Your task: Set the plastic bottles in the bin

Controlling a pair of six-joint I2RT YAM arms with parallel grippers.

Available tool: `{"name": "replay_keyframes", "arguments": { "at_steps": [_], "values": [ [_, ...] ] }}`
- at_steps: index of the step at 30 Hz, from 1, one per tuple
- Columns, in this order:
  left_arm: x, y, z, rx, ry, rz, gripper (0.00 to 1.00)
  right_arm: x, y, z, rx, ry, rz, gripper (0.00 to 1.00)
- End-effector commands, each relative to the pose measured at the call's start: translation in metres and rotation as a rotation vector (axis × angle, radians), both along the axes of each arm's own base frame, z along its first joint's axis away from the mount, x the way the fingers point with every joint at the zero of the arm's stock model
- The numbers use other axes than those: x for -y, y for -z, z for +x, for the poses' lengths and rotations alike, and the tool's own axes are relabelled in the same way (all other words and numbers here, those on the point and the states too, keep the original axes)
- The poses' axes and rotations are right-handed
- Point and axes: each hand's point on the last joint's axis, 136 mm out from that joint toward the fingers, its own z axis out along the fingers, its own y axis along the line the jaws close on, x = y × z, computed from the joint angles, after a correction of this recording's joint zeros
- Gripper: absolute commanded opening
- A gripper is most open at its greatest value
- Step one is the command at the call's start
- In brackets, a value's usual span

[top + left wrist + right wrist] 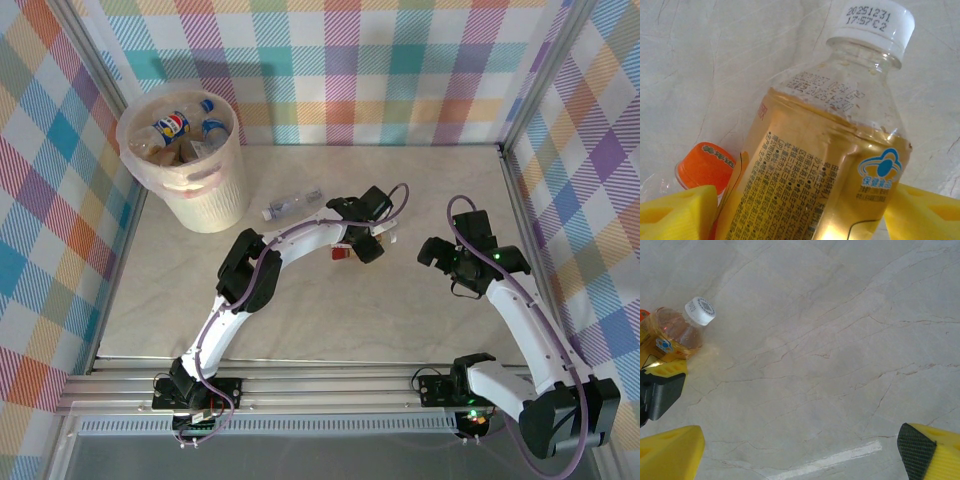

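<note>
Yellow-label bottle (825, 165), white cap (875, 25), part full of amber liquid, sits mid-surface, well apart from the bin (225, 190). Left claw (800, 212) is closing on its label section: yellow pads (675, 212) on both sides, not yet gripping. Can't tell whether it's off the surface (840, 340).

Orange-cap bottle (705, 167) lies just beside and behind it, near the left pad. Can't tell if they touch.

Step in hand, as I read it: carry this one to the bin.
- Lift straight up first so the orange-cap bottle doesn't get dragged along.
- The liquid adds weight and the wall is thin. Hold firm but don't crush it, and expect it to pivot in the grip on a fast swing.
- The route goes back-left. A clear bottle (290, 206) lies on the surface between here and the bin, so pass above it.
- Release over the middle of the bin, above the rim. Bottles in the bin (185, 130) already sit fairly high.

Right claw (800, 447) has its fingers wide apart and empty, hovering to the right. Keep it out of the left arm's swing.
</note>
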Motion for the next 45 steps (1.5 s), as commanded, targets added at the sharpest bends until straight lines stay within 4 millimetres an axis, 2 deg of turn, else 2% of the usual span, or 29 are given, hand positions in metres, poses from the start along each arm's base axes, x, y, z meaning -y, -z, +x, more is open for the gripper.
{"name": "replay_keyframes", "arguments": {
  "at_steps": [1, 6, 10, 16, 19, 24, 27, 32, 39, 45],
  "values": [
    [-0.004, 0.001, -0.008, -0.033, -0.011, 0.022, 0.78, 0.0, 0.001, 0.002, 0.006, 0.005, 0.007, 1.0],
    [-0.008, -0.001, -0.016, -0.051, -0.053, 0.001, 0.73, 0.0, 0.002, 0.003, 0.004, 0.005, 0.008, 1.0],
    [-0.015, -0.002, -0.023, -0.068, -0.094, 0.004, 0.75, -0.001, 0.003, 0.004, 0.006, 0.003, 0.013, 1.0],
    [-0.03, -0.005, -0.036, -0.107, -0.165, 0.019, 0.9, -0.004, 0.004, 0.007, 0.006, -0.002, 0.022, 1.0],
    [-0.036, -0.004, -0.042, -0.125, -0.188, 0.02, 0.92, -0.004, 0.005, 0.008, 0.008, -0.002, 0.023, 1.0],
    [-0.04, 0.002, -0.045, -0.135, -0.203, 0.028, 0.88, -0.007, 0.006, 0.01, 0.009, -0.009, 0.036, 1.0],
    [-0.039, 0.005, -0.045, -0.138, -0.212, 0.024, 0.82, -0.007, 0.007, 0.01, 0.008, -0.008, 0.036, 1.0],
    [-0.035, 0.0, -0.044, -0.139, -0.221, -0.001, 0.75, -0.006, 0.005, 0.009, 0.01, -0.007, 0.032, 1.0],
    [-0.034, -0.032, -0.044, -0.094, -0.224, -0.072, 0.72, -0.006, 0.003, 0.008, 0.026, -0.006, 0.034, 1.0],
    [-0.041, -0.097, -0.042, 0.01, -0.221, -0.161, 0.7, -0.005, -0.001, 0.008, 0.047, -0.009, 0.034, 1.0]
  ]
}}
